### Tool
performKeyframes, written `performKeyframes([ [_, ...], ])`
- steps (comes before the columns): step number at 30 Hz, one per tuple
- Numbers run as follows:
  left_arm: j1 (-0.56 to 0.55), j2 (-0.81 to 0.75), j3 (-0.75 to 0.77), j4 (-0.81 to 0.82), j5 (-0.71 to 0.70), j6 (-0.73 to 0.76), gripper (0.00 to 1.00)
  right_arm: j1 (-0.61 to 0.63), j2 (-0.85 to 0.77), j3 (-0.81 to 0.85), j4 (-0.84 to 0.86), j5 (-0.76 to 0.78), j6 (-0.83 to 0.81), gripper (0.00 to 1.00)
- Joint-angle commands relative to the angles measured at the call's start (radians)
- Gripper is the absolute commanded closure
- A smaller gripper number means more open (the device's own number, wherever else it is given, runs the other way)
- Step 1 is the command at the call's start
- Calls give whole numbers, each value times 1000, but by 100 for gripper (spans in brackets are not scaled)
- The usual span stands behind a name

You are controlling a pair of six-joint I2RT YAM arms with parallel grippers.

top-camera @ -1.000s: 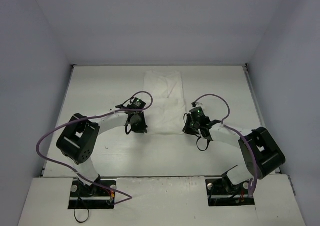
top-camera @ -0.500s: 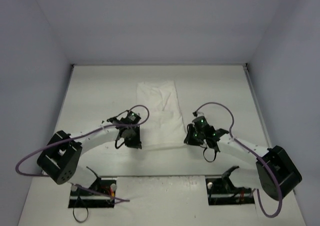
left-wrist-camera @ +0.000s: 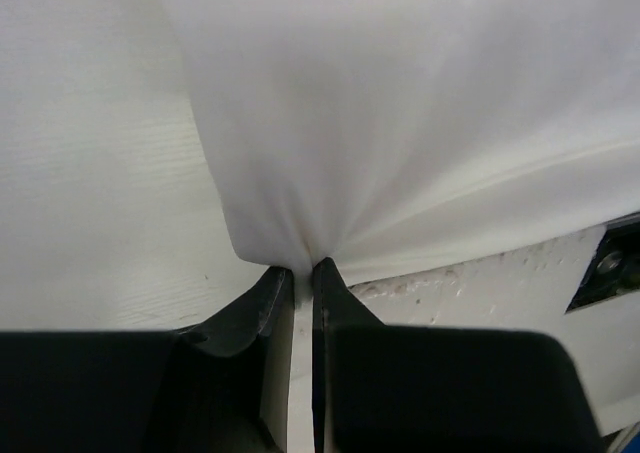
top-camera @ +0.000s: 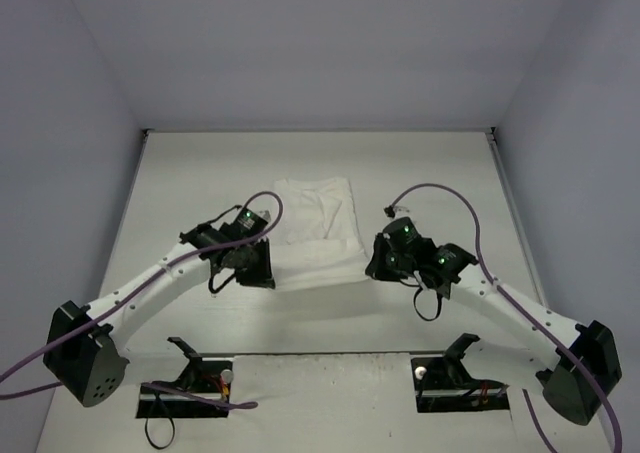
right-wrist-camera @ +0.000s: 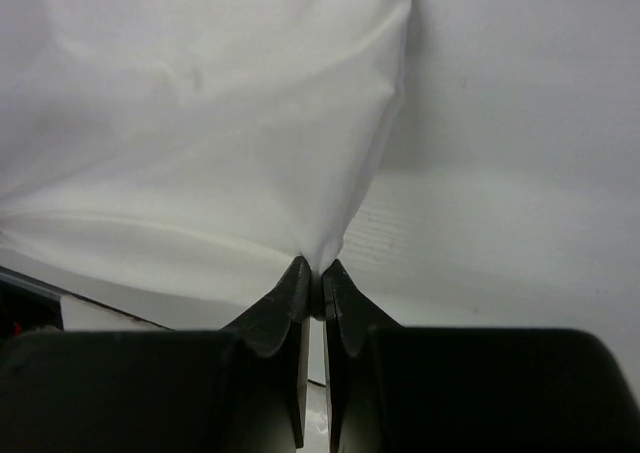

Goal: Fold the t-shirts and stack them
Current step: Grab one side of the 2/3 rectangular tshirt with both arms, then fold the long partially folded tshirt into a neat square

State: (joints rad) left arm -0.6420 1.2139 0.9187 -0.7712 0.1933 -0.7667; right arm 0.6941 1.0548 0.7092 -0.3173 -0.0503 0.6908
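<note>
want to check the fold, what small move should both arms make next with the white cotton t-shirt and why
Probably carry both pinched ends forward together, over the part of the white cotton t-shirt lying on the pale table. Both jaws are shut on its near edge, one each side, holding it raised; the fold is not yet laid.

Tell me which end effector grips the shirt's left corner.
The left end effector, shut on the shirt at its near left corner; the right end effector pinches the right one.
</note>
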Motion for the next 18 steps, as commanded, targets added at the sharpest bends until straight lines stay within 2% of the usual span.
performKeyframes([
  [1,92,56,184,-157,-83,99,100,-27,91,193,-111,152,-101,100],
  [8,294,270,516,-153,-72,235,100,-141,399,539,-115,78,-251,100],
  [11,327,361,628,-150,-67,282,100,-181,505,647,-117,56,-302,100],
  [14,338,553,845,-150,-54,326,100,-244,709,848,-118,-30,-355,100],
  [16,345,642,926,-152,-43,336,100,-263,788,891,-118,-59,-370,100],
  [18,369,757,1046,-152,-16,333,100,-284,914,1048,-120,-100,-383,100],
])
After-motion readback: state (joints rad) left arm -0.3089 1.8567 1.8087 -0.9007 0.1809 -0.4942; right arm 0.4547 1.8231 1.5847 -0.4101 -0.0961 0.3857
